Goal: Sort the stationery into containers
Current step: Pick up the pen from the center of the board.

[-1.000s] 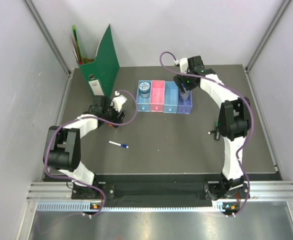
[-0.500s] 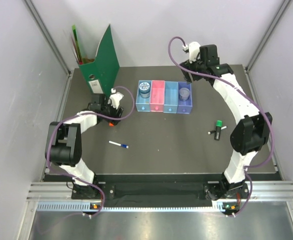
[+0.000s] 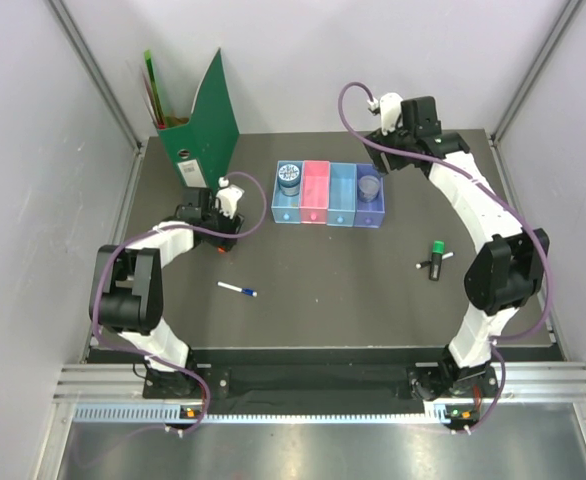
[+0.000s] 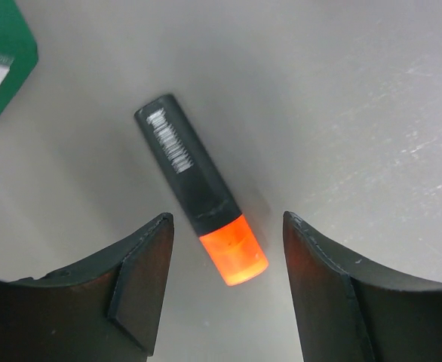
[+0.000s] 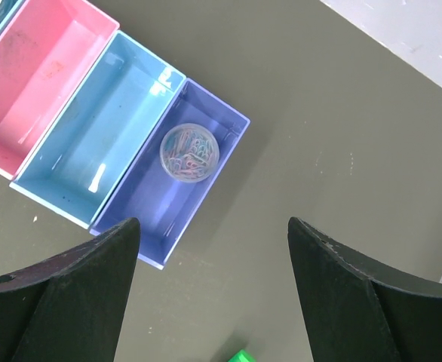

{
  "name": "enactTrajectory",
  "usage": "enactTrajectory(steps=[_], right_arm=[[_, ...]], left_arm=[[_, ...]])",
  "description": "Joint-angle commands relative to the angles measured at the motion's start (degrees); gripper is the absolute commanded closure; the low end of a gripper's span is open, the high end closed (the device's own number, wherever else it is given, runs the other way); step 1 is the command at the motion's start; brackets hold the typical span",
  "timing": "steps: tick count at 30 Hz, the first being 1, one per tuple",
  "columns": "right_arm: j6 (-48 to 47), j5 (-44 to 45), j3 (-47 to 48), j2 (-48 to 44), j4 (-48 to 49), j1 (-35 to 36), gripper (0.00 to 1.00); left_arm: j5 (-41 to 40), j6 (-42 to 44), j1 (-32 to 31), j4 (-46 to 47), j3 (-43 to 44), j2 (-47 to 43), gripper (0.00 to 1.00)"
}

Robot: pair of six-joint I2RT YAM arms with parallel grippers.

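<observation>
We see the left gripper [image 3: 223, 236] low over the table [image 3: 343, 320], at about 10 o'clock from the table's middle in the overhead view and just in front of the green file folder [image 3: 210, 120]. Its jaws stand fairly wide, one on each side of the orange-and-black highlighter [image 4: 194, 188]. The wrist view shows a gap between each fingertip and the barrel, so we judge nothing gripped. The highlighter lies flat on the table; in that view its orange end points to 5 o'clock, between the fingers, and its black body runs out toward 11 o'clock.

The right gripper [image 5: 213, 225] hangs high at about 1 o'clock, above the far right end of the tray row, with its jaws wide and nothing between them.

The four trays sit side by side at 12 o'clock, touching: blue tray [image 3: 287, 210], pink tray [image 3: 315, 195], light blue tray [image 3: 341, 200], purple tray [image 5: 153, 219]. A round bluish jar [image 3: 290, 177] rests in the far end of the blue tray. A round clear tub of paper clips [image 5: 189, 152] rests in the far half of the purple tray.

The white pen with blue cap [image 3: 238, 290] lies on the table at 8 o'clock. The black green-capped marker [image 3: 436, 260] lies at 3 o'clock, well apart from the trays
</observation>
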Motion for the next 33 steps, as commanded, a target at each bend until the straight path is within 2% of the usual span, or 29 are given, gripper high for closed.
enactTrajectory(steps=[1, 5, 8, 11, 15, 18, 19, 22, 26, 33], right_arm=[[-0.34, 0.11, -0.25, -4.1, 1.25, -0.89, 0.21], [0.1, 0.11, -1.13, -5.07, 1.07, -1.33, 0.21], [0.18, 0.29, -2.53, -6.39, 0.9, -1.77, 0.21], [0.62, 0.81, -4.9, -8.06, 1.07, -2.38, 0.21], [2.12, 1.25, -10.17, -10.86, 1.07, -3.79, 0.21], [3.35, 1.17, -13.86, -12.71, 1.07, -5.2, 0.21], [3.52, 1.17, -14.74, -13.15, 0.98, -5.89, 0.21], [4.14, 1.43, -19.14, -15.52, 0.81, -7.04, 0.21], [5.19, 1.52, -25.02, -18.68, 0.02, -8.27, 0.21], [8.71, 3.71, -31.36, -21.86, -0.86, -9.77, 0.21]], left_arm=[[-2.55, -1.5, 0.11, -2.69, 2.24, -0.79, 0.36], [-3.34, -1.41, 0.03, -5.33, 5.32, 2.64, 0.39], [-4.84, -1.94, -0.06, -5.94, 6.73, 5.01, 0.44], [-7.21, -2.29, -0.5, -7.09, 8.4, 7.38, 0.54], [-8.35, -2.64, -0.77, -7.79, 9.1, 9.15, 0.59], [-9.06, -2.64, -1.03, -7.79, 8.58, 9.15, 0.68], [-9.23, -2.64, -1.03, -7.88, 8.31, 9.15, 0.76], [-9.15, -2.47, -1.29, -8.23, 7.96, 8.1, 0.88], [-8.18, -3.08, -2.08, -9.72, 8.92, 6.34, 0.98], [-3.71, -5.28, -4.63, -13.24, 14.02, 0.89, 1.0]])
